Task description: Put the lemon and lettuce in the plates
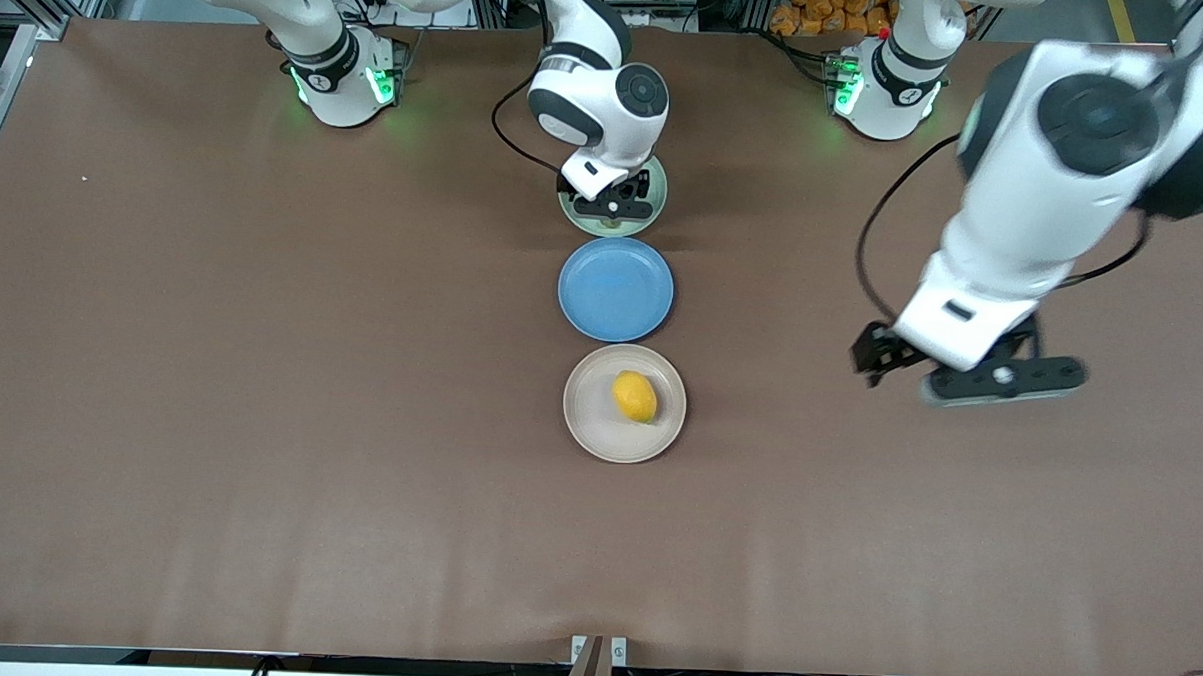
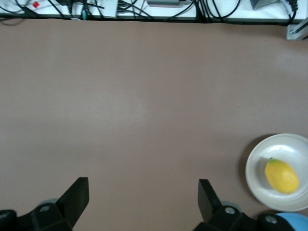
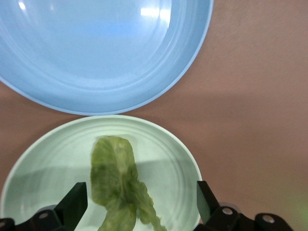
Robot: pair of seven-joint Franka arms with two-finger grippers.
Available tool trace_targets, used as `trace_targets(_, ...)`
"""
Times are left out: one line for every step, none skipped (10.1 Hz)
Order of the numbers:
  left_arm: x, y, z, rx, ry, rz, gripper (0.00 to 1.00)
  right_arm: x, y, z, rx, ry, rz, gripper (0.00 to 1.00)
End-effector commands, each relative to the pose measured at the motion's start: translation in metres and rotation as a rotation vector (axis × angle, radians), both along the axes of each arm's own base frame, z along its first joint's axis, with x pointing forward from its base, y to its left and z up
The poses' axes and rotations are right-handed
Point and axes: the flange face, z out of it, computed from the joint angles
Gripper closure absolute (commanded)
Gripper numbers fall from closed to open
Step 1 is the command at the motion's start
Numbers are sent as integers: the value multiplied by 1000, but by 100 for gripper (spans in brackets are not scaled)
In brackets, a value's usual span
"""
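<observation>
Nearest the front camera sits the beige plate (image 1: 623,404) with the lemon (image 1: 635,395) on it; farther off is the blue plate (image 1: 615,288), and farthest the mint plate (image 1: 612,196), all in a line down the middle of the tabletop (image 1: 260,366). From the front, the right end effector (image 1: 614,204) hangs directly over the mint plate, wrist pointing straight down, and hides what lies there. The left end effector (image 1: 960,376) hovers over bare tabletop toward the left arm's end, level with the beige plate but well apart from it; that arm is moving. In the left wrist view its fingers (image 2: 77,195) stand wide with nothing between them, lemon and beige plate off to one side. In the right wrist view the fingers (image 3: 74,202) are spread wide around the lettuce (image 3: 118,185), which lies in the mint plate, long axis running roughly from between the fingers toward the blue plate; it looks released, though its near end is cut off. Both items appear placed, so straight up seems the clear way out.
</observation>
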Motion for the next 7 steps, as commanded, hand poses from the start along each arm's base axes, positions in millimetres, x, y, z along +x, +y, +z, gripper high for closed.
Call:
trace_targets(-23,35,46,19,-21,-7,0,17,-15,41,11,-30,1,0)
trace_targets(-33,54,67,17,-29,21,0,31,-24,56,23,-36,-4,0)
trace_targets(-40,70,79,23,-18,33,0,50,-36,65,34,-40,-16,0)
trace_targets(-44,84,85,31,-9,36,0,72,-51,73,45,-48,-21,0)
trace_targets(-44,95,87,34,-4,45,0,94,-69,81,52,-57,-38,0)
trace_targets(-45,109,91,10,-4,72,0,116,-88,87,60,-63,-37,0)
trace_targets(-44,132,92,-56,13,120,0,141,-112,91,66,-63,-37,0)
